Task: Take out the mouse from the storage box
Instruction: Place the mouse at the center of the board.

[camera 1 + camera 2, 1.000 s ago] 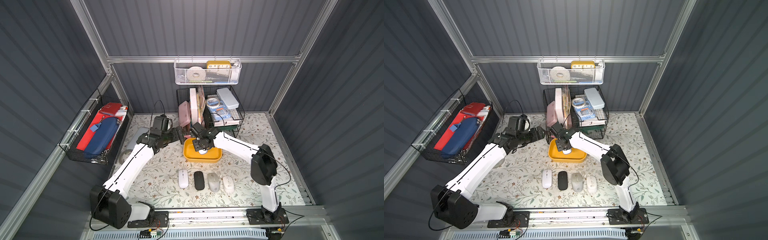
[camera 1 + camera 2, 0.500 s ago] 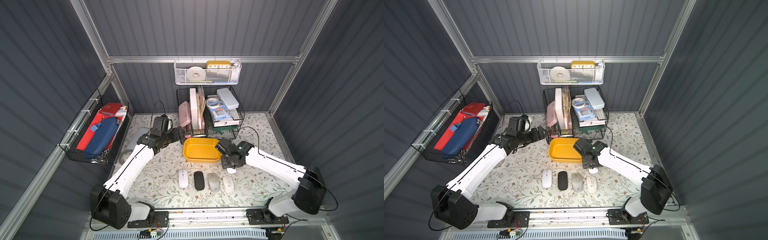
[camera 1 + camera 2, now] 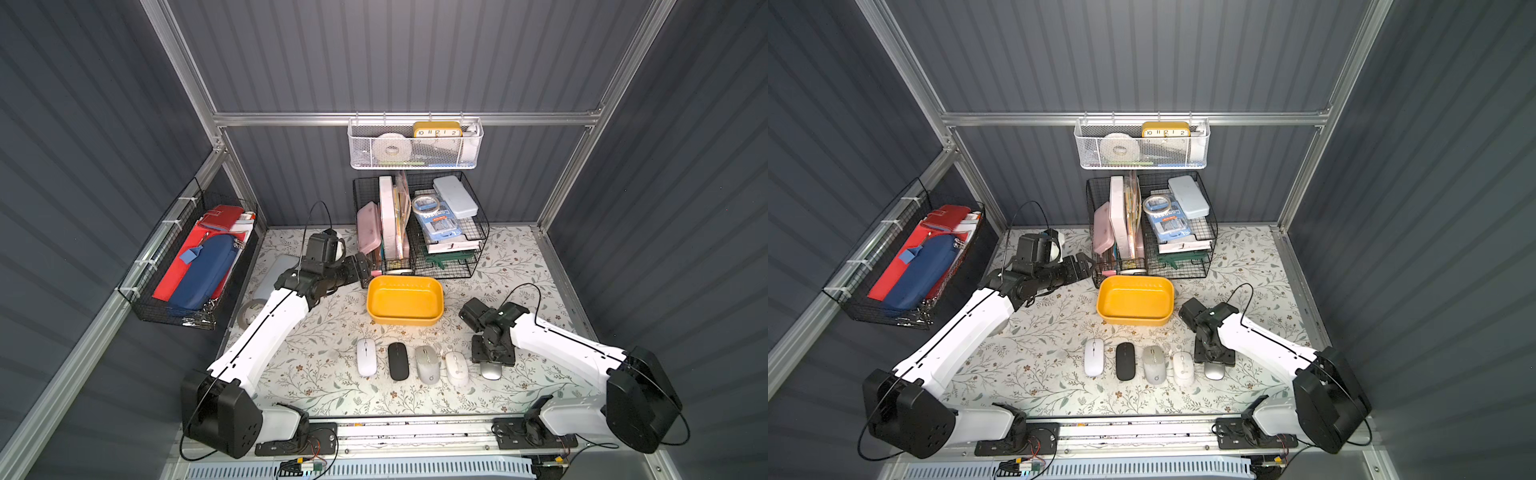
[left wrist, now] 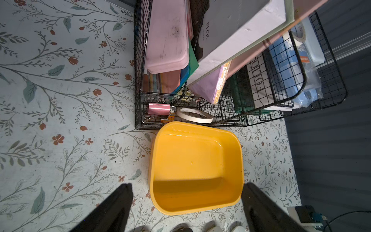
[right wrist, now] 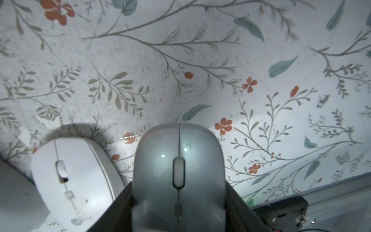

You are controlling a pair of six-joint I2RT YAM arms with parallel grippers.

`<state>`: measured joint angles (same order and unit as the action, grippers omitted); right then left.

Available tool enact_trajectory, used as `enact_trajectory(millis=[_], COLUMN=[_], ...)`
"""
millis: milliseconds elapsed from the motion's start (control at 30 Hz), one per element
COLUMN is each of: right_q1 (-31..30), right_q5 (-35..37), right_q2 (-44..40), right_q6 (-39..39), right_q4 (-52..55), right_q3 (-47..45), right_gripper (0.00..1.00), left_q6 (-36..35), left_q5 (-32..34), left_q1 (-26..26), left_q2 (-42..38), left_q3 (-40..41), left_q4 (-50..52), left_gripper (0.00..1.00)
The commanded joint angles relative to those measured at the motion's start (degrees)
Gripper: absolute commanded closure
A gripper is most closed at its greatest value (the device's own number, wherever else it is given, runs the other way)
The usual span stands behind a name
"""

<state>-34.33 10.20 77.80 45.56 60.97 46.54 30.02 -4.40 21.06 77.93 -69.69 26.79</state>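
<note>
Where the row of mice ends on the floral mat, the right gripper points straight down, its jaws clenched on the flanks of a silver-grey mouse. Whether that mouse touches the mat cannot be told. It sits outside the storage box, nearer the front rail and to its right in both top views, just beside a cream-white mouse.

Right arm: the forearm runs low over the mat from the near right corner, and the wrist is bent sharply downward.

Left arm: it is extended diagonally from the near left base, with the wrist tilted obliquely downward. The left gripper hangs above the mat at the box's far left corner, close to the black wire basket. Its jaws are spread wide and grasp nothing; in the left wrist view the two dark fingers frame one end of the box.

Storage box: it stands upright on the mat, against the front of the wire basket, with only its bare yellow floor showing.

Row, from the left in a top view: a white mouse, a black mouse, a light grey mouse, then the cream-white one.
</note>
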Motion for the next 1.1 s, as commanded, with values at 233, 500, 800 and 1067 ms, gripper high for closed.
enact_trajectory(millis=[233, 500, 800, 1067], right_q1=[3.51, 4.27, 4.45, 4.44], right_q5=[-1.53, -3.07, -3.68, -7.2], right_q2=[7.88, 11.32, 15.77, 17.66], right_q6=[-3.46, -3.64, -4.82, -6.41], right_q4=[-9.25, -11.8, -10.55, -7.74], right_q3=[-1.97, -4.05, -1.05, 0.78], right_gripper=[0.81, 0.68, 0.47, 0.35], left_q6=[-1.63, -1.54, -1.72, -2.44], left_q5=[-0.36, -0.4, -0.67, -0.9], left_q1=[0.12, 0.08, 0.1, 0.05], left_q2=[0.78, 1.4, 1.77, 1.41], left_q3=[-0.18, 0.39, 0.08, -0.7], left_q4=[-0.48, -0.99, -0.81, 0.57], left_gripper=[0.1, 0.1, 0.1, 0.09])
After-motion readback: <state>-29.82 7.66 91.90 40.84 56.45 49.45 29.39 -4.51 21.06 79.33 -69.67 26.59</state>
